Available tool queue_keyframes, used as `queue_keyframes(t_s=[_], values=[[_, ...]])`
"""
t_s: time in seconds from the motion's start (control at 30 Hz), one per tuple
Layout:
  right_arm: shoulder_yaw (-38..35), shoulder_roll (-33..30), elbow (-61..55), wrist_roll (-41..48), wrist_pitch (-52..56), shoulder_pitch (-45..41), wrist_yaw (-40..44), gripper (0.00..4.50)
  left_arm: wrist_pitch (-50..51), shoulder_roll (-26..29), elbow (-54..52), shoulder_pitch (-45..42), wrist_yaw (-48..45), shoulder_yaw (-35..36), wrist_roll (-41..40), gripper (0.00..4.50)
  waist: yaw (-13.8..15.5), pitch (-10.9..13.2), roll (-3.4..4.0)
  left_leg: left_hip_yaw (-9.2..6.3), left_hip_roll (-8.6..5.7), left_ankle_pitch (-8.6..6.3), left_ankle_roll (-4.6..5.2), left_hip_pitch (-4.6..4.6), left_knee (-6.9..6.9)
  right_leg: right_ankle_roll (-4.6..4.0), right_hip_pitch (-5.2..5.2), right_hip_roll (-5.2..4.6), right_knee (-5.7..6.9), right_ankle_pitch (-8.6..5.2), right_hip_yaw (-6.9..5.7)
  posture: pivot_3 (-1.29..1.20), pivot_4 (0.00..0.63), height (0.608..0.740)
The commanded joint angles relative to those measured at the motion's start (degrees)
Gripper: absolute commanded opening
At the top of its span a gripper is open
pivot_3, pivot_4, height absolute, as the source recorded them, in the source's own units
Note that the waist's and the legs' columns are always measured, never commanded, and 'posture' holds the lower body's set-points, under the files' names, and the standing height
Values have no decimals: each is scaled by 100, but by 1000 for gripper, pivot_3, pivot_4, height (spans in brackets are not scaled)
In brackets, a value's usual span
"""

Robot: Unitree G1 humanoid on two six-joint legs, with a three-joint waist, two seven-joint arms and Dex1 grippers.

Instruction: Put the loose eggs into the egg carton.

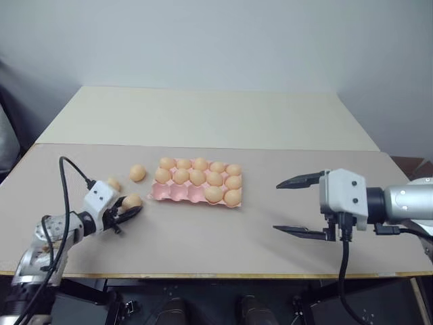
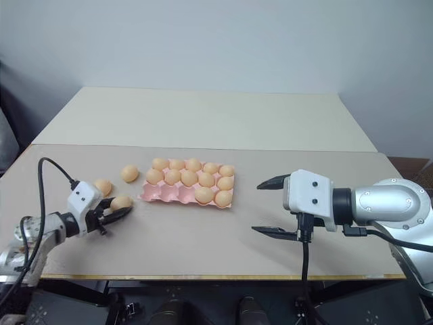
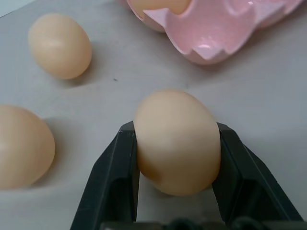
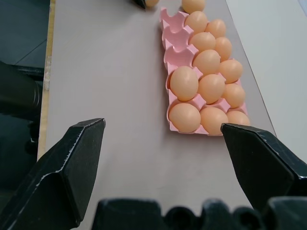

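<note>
- Left of the egg carton (image 1: pixel 195 184) — my left gripper (image 3: pixel 175 143) clamped across one egg (image 3: pixel 176 141), ready to lift.
- 2 loose eggs (image 1: pixel 137 172) on the table nearby; carton's near-left cups empty.
- Right gripper (image 1: pixel 301 206) spread wide, parked clear.

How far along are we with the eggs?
Twelve cups of the egg carton are filled; three in the near row are empty. The left end effector is shut on one egg, and two loose eggs lie left of the carton. The right end effector is open and idle.
</note>
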Motion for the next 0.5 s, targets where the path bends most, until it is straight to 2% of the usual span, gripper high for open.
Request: queue_keyframes(t_s=[0.03,0.2,0.3,0.37,0.5], values=[[-134,-16,-94,34,-60,-32,-41,4500,86,217,-617,22,-24,346,-156,1695,23,0,0,0,0,0,0,0,0,0,0,0,0,0,-1,0,150,740],[-137,-25,-104,30,-84,-80,-32,4500,-80,428,-1009,-11,-602,647,-655,1695,48,0,0,1,0,-1,-1,-4,0,0,-3,-1,-6,-1,-2,0,150,740],[-159,-21,-141,9,-68,-64,-82,4500,-357,287,-993,-292,-1089,654,-1142,1695,56,0,0,2,0,0,0,-5,-1,0,-4,-2,-5,0,-2,0,150,740],[-188,-11,-194,-14,-43,-27,-152,4500,-608,106,-778,-618,-1365,386,-1216,1695,76,0,0,1,-1,0,0,-4,-1,0,-1,-2,-4,0,-4,0,150,740],[-288,-53,-383,-45,62,80,-346,4500,-1116,-139,-26,-1229,-1799,-266,-836,1695,65,0,0,2,-3,0,0,-3,-1,1,3,1,-4,0,-1,0,150,740]])
